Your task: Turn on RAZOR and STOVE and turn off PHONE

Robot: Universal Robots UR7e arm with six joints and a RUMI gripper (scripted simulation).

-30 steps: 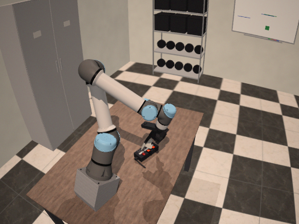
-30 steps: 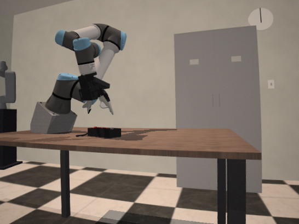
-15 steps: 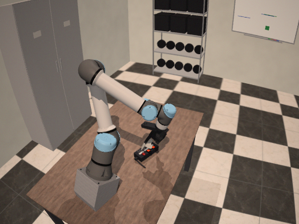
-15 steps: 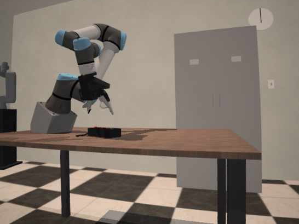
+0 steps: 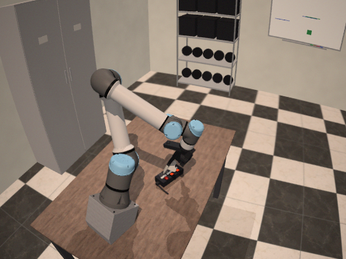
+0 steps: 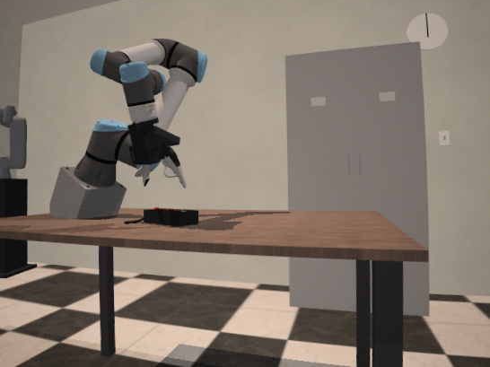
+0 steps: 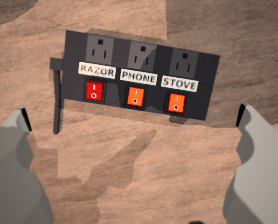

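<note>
Wood-grain table (image 5: 203, 133), mid-room: your power strip (image 7: 140, 75) lies face up near the arm's base, sockets and labels showing. Your gripper (image 6: 163, 181) hangs above it, apart, jaws spread fully and holding nothing. RAZOR's rocker (image 7: 94, 91) glows deeper red than PHONE's (image 7: 135, 96) and STOVE's (image 7: 176, 102) (which colour means on, you cannot tell). No switch pressing looks begun.

Power strip (image 7: 140, 80) lying face up on my table (image 5: 203, 140), RAZOR switch (image 7: 94, 91) left, PHONE switch (image 7: 136, 96) middle, STOVE switch (image 7: 176, 102) right, my hand (image 6: 164, 181) hanging above it, arm base (image 5: 95, 216) near the table's opposite end.
</note>
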